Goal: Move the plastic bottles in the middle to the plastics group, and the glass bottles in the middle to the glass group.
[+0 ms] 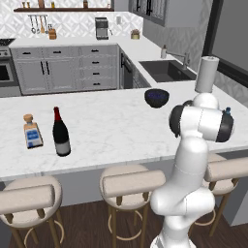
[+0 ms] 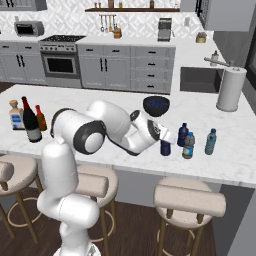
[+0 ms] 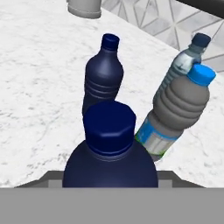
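Note:
My gripper [image 2: 165, 141] is shut on a dark blue plastic bottle [image 3: 109, 151], which stands upright at the counter's near right; the fingertips are hidden behind it. Just beyond it stand a second dark blue bottle [image 3: 103, 76] [image 2: 183, 134], a greyish clear bottle with a blue cap [image 3: 177, 109] [image 2: 188, 145] and a translucent teal bottle [image 2: 211, 141] [image 3: 188, 59]. Far to the left, the tall dark wine bottle [image 1: 61, 133] [image 2: 31, 120] stands beside a squat square clear bottle [image 1: 32, 131] [image 2: 16, 115] and a small brown red-capped bottle [image 2: 41, 118].
A dark bowl [image 2: 156, 105] [image 1: 156, 97] sits mid-counter behind my arm. A paper towel roll [image 2: 231, 90] [image 3: 85, 8] stands at the right, by the sink [image 1: 167, 70]. Round stools [image 2: 187, 200] line the counter's near edge.

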